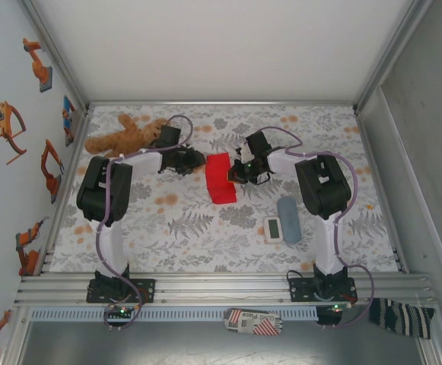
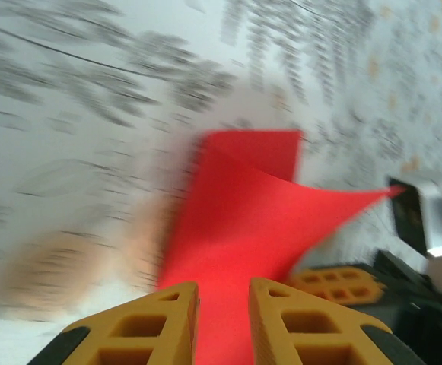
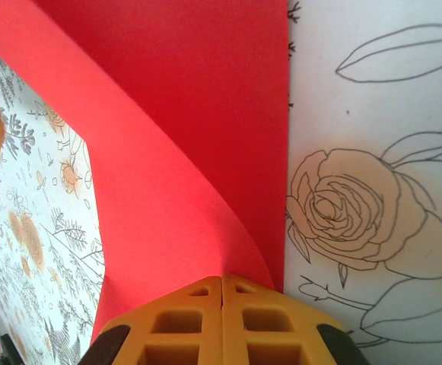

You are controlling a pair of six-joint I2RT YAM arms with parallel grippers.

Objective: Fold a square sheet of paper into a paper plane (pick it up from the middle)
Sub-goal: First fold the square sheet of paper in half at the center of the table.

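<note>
Floral tablecloth (image 1: 205, 236); right claw (image 3: 222, 293) pinching red paper (image 1: 221, 179); left claw (image 2: 222, 304) part open beside it.

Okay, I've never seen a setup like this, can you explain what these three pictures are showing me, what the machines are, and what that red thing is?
These are two robot arms bolted at the near edge of a flower-patterned table. The overhead picture comes from a fixed camera above and behind them. The other two come from cameras on each wrist, looking past yellow fingers. Between the arms is a thin bright red sheet of paper, curled up from the table. The right claw is shut, pinching the paper's edge. The left claw has the paper just beyond its fingers, which stand slightly apart. Also lying there: a brown teddy bear, a small white digital timer and a grey-blue oblong block.
</note>
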